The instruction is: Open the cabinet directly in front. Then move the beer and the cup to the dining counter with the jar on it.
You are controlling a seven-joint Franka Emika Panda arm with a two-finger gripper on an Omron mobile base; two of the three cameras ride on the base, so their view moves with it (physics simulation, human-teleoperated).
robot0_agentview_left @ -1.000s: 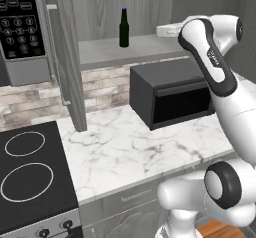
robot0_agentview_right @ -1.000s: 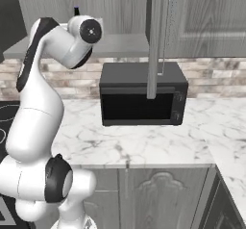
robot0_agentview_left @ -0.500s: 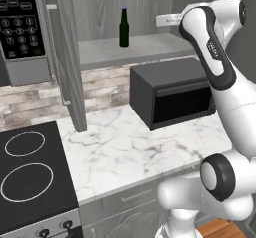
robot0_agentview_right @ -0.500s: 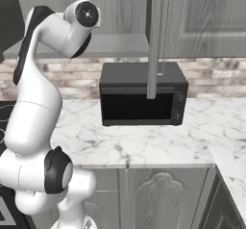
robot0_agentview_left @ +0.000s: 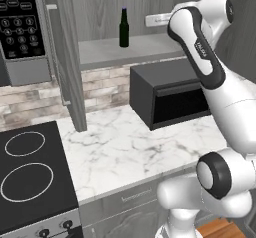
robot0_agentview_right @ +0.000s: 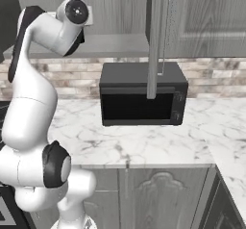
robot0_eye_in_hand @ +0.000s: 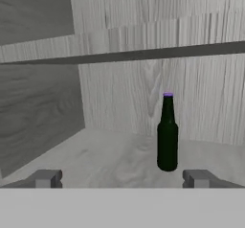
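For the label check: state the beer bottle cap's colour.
Purple cap on the beer bottle, clearest in the hand view.

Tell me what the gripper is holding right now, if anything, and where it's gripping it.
Nothing. The gripper is open and empty, its fingertips spread wide, short of the beer standing upright on the cabinet shelf.

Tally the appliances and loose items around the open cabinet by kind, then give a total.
Bottles: 1, the beer standing on the cabinet shelf
Microwaves: 2, a black countertop one and a mounted one
Cooktops: 1
Total: 4
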